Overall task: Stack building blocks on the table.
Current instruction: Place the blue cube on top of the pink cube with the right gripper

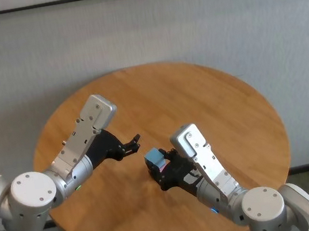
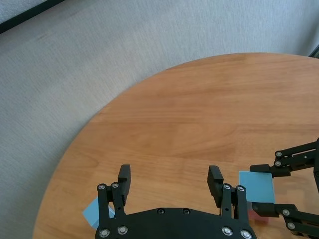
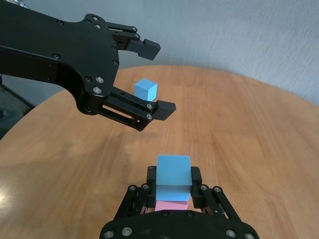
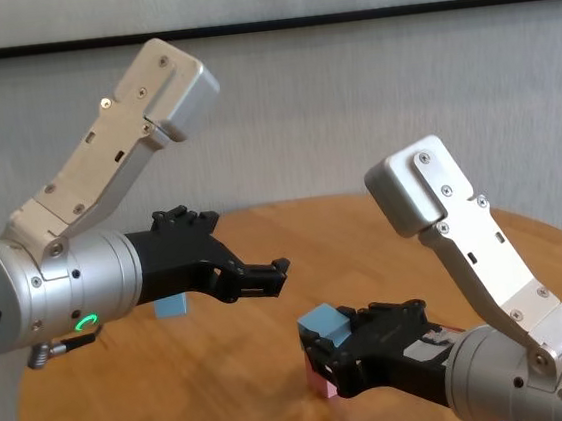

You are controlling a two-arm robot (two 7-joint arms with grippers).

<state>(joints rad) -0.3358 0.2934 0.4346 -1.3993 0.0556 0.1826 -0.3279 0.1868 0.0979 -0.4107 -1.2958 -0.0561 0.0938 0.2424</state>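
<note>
Head view: pink block [image 3: 172,205] mostly hidden under right hand [image 3: 172,180]'s clamped blue block [image 3: 174,176]; left hand [image 1: 133,143] open.

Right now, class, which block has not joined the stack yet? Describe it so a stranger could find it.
On the round wooden table, look under the open left gripper. A light blue cube sits alone on the wood there, unlike the blue cube atop the pink cube in the right gripper.
</note>
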